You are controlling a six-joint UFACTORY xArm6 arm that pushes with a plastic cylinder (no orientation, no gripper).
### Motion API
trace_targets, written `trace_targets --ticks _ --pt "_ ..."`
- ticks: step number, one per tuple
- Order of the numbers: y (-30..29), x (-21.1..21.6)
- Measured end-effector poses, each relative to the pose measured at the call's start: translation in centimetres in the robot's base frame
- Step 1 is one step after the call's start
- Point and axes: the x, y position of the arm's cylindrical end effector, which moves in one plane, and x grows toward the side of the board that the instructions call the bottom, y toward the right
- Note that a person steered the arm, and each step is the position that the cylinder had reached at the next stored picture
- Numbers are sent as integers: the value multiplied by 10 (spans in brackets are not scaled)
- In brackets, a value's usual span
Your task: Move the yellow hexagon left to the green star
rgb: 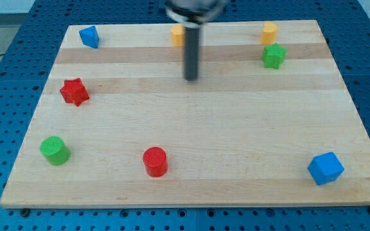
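Note:
A yellow block (270, 32) sits near the view's top right, just above the green star (273, 56), close to it. The yellow hexagon (176, 35) lies at the top middle, partly hidden behind my rod. My tip (191, 78) rests on the board below that yellow block, well to the left of the green star and the other yellow block.
A blue block (89, 36) is at the top left, a red star (74, 92) at the left, a green cylinder (54, 150) at the bottom left, a red cylinder (155, 161) at the bottom middle, a blue cube (325, 169) at the bottom right.

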Motion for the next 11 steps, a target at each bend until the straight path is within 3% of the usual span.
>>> trace_targets --ticks 1,2,3,5,6,7,8,9,11 --pt "-58 -62" --pt "-45 -101" --pt "10 -102" --pt "44 -121" --pt "62 -72" --pt "74 -62" --pt "60 -111" --pt "100 -114" --pt "121 -24"
